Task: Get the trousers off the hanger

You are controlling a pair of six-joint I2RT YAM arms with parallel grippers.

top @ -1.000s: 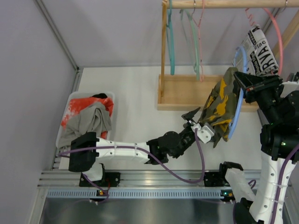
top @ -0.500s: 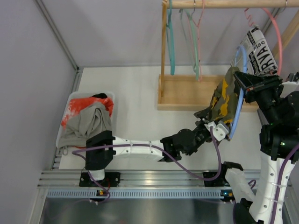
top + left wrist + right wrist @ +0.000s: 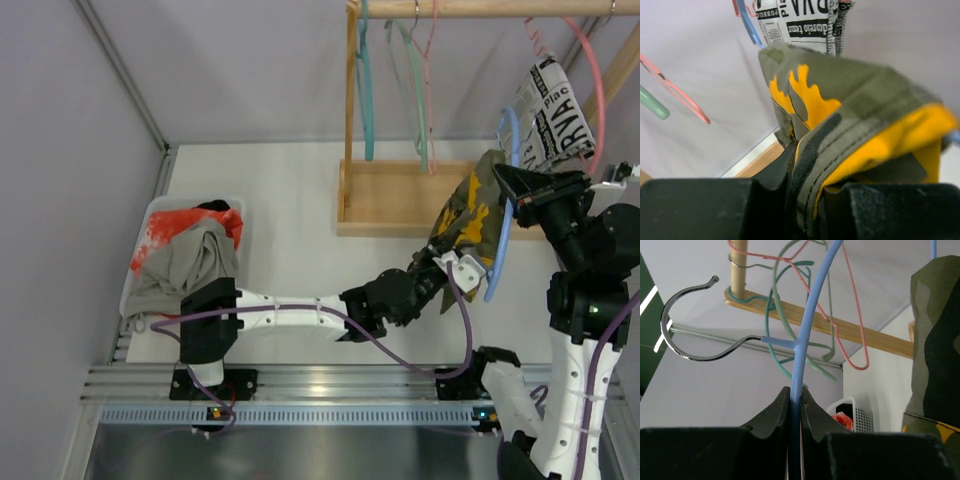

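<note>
The camouflage trousers (image 3: 468, 212) hang over a blue hanger (image 3: 503, 215) at the right, held off the rail. My left gripper (image 3: 434, 256) is shut on their lower hem. In the left wrist view the olive and yellow cloth (image 3: 865, 115) is pinched between the black fingers of the left gripper (image 3: 807, 172). My right gripper (image 3: 507, 181) is shut on the blue hanger's rod (image 3: 810, 315), which runs up from the right gripper (image 3: 796, 392) to a free metal hook (image 3: 685, 320). The grey trousers (image 3: 190, 262) lie in the white basket (image 3: 150, 212) at the left.
A wooden rack (image 3: 395, 205) with a top rail (image 3: 480, 8) stands at the back. On it hang green hangers (image 3: 366, 90), a pink one (image 3: 430, 90) and a newspaper-print garment (image 3: 555, 110). A red-orange garment (image 3: 175, 225) also lies in the basket.
My left gripper reached right to the camouflage trousers' hem and closed on it. The right gripper with the blue hanger shifted slightly left.
</note>
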